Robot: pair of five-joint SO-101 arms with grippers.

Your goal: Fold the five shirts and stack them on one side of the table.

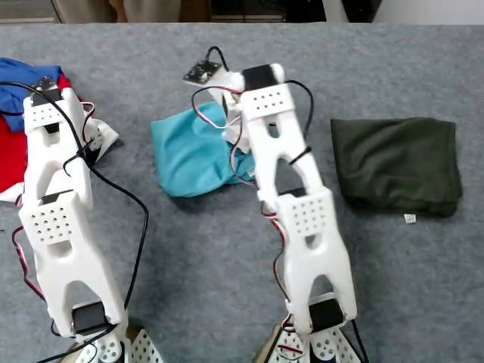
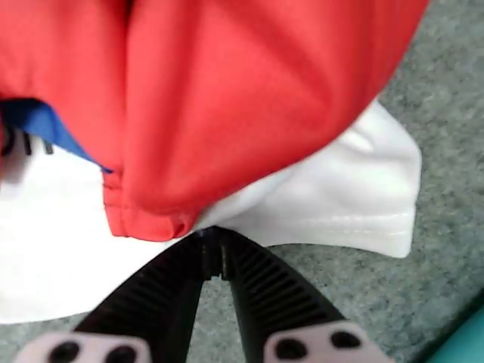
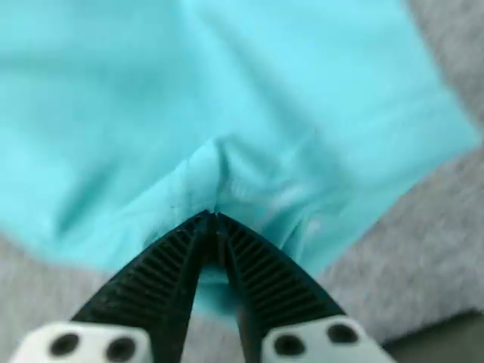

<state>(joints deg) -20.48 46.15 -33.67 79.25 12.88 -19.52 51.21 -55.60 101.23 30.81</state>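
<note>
My right hand (image 3: pixel 212 221) is pinching a puckered fold of the teal shirt (image 1: pixel 185 155), which is lying mid-surface (image 1: pixel 189 272). My left hand (image 2: pixel 214 255) is pressing its fingers together at the edge of the white shirt (image 2: pixel 355 197), just below the red shirt (image 2: pixel 249 98). The dark green shirt (image 1: pixel 397 162) is lying folded, well apart.

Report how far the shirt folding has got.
Done: one dark green shirt lies folded on the right side of the table. In hand: the right hand is shut on the teal shirt, bunched mid-table. To do: the red shirt, white shirt and blue shirt lie heaped unfolded at the far left, the left hand shut at their edge. No stack yet.
</note>
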